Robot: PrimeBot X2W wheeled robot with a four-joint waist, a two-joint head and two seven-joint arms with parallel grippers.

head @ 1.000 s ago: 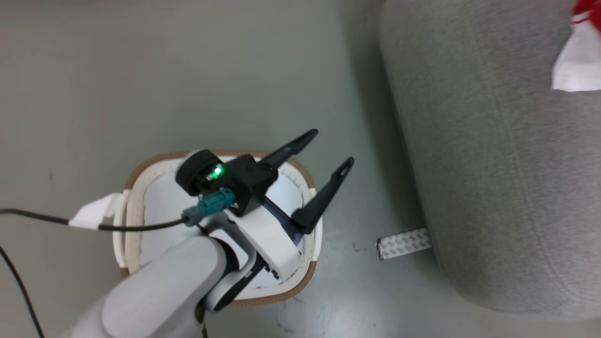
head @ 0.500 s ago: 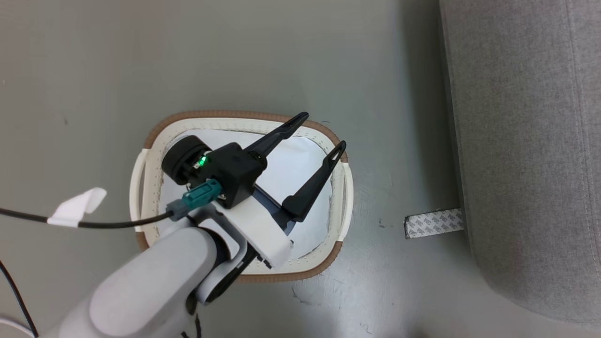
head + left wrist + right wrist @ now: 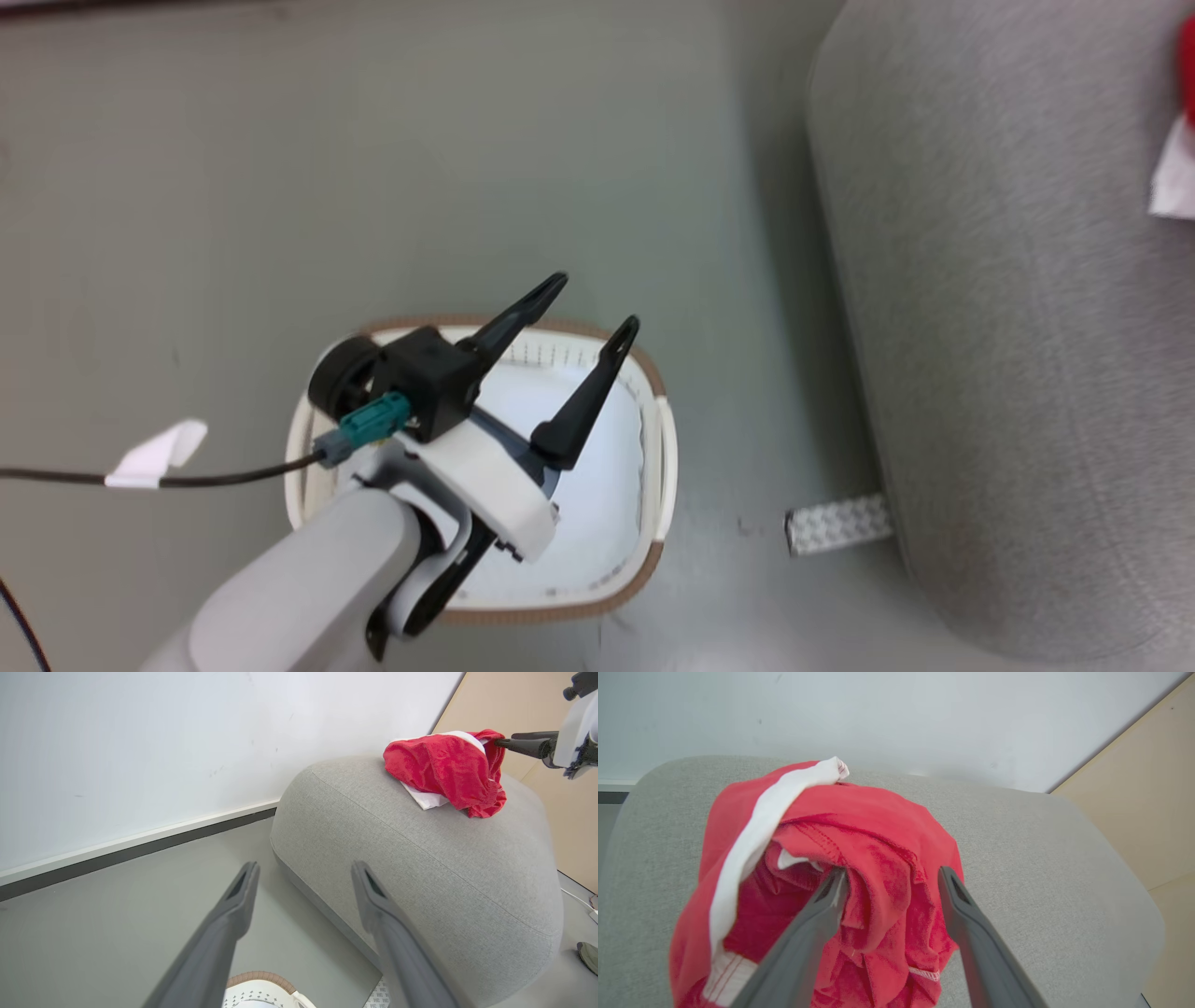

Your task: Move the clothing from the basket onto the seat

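Observation:
The red clothing with its white band lies bunched on top of the light-grey seat. Its folds lie between the spread fingers of my right gripper, which is open. In the left wrist view, the right gripper touches the clothing's right edge. In the head view, a sliver of the clothing shows at the top right on the seat. My left gripper hovers open over the cream basket, holding nothing. A pale bluish-white cloth lines the basket's inside.
A patterned tape strip lies on the grey floor at the seat's base. A black cable with a white tag runs left of the basket. A white wall with a dark baseboard stands behind the seat.
The head view has swung back and forth, so the basket and seat shift in the picture. My left gripper stays open over the basket, its fingertips now drawn back nearer the far rim.

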